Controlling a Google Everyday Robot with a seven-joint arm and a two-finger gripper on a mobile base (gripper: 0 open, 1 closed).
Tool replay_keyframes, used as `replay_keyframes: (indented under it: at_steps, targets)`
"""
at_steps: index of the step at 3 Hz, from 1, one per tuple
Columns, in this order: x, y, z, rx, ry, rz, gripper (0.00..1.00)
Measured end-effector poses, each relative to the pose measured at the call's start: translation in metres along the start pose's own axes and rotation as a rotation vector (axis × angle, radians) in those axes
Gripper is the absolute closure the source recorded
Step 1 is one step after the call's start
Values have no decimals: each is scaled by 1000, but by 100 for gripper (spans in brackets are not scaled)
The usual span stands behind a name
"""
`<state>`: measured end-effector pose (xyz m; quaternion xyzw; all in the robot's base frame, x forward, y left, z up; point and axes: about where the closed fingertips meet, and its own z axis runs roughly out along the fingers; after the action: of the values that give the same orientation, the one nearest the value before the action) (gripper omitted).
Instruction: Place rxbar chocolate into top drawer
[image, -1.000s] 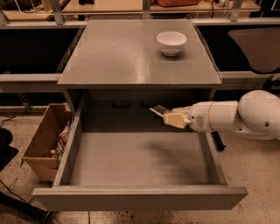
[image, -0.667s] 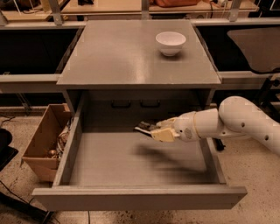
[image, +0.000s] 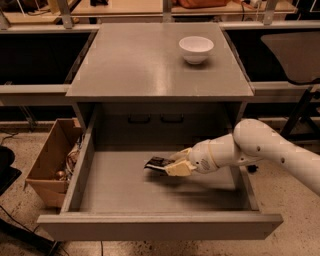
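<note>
The top drawer stands pulled wide open below the grey cabinet top. My gripper reaches in from the right, over the middle of the drawer. It is opening around the rxbar chocolate, a small dark bar that sticks out to the left of the pale fingers. The bar hangs a little above the drawer's flat grey bottom, which carries a shadow under it. My white arm crosses the drawer's right wall.
A white bowl sits at the back right of the cabinet top. A brown cardboard box with clutter stands on the floor left of the drawer. A dark chair is at the far right.
My gripper has moved left and down with the bar, from the drawer's back right to over its middle and closer to the bottom.
</note>
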<state>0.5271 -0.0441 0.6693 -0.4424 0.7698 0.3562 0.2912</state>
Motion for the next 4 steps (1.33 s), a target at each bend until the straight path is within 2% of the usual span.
replay_keyframes:
  at_steps: [1, 3, 4]
  targets:
    - [0, 0, 0, 1, 0, 2, 50]
    - [0, 0, 1, 1, 0, 2, 4]
    - [0, 0, 1, 0, 0, 2, 0]
